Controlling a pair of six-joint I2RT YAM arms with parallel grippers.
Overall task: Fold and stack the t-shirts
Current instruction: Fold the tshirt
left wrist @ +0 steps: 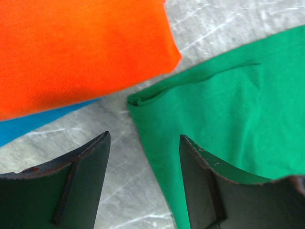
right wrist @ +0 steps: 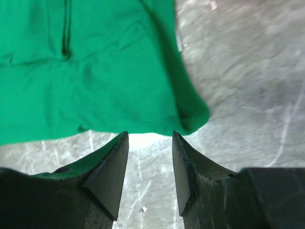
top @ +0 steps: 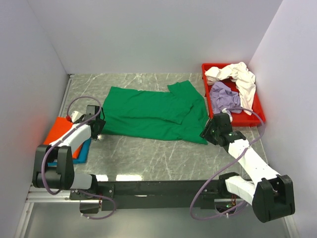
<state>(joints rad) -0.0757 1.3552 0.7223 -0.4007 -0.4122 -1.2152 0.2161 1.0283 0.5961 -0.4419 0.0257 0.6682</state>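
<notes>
A bright green t-shirt (top: 153,113) lies spread on the marble table, partly folded. My left gripper (top: 97,130) is open and empty at its near-left corner; in the left wrist view that corner (left wrist: 143,98) lies just ahead of my jaws. My right gripper (top: 208,135) is open and empty at the near-right corner, which shows in the right wrist view (right wrist: 193,117) just beyond the fingertips. A folded orange t-shirt (top: 62,131) lies on a folded teal one (top: 84,152) at the left. Cream-white (top: 237,74) and lavender (top: 224,96) t-shirts lie crumpled in the tray.
A red plastic tray (top: 252,118) stands at the back right against the right wall. White walls close in the table on the left, back and right. The orange and teal stack (left wrist: 81,52) sits close to my left gripper.
</notes>
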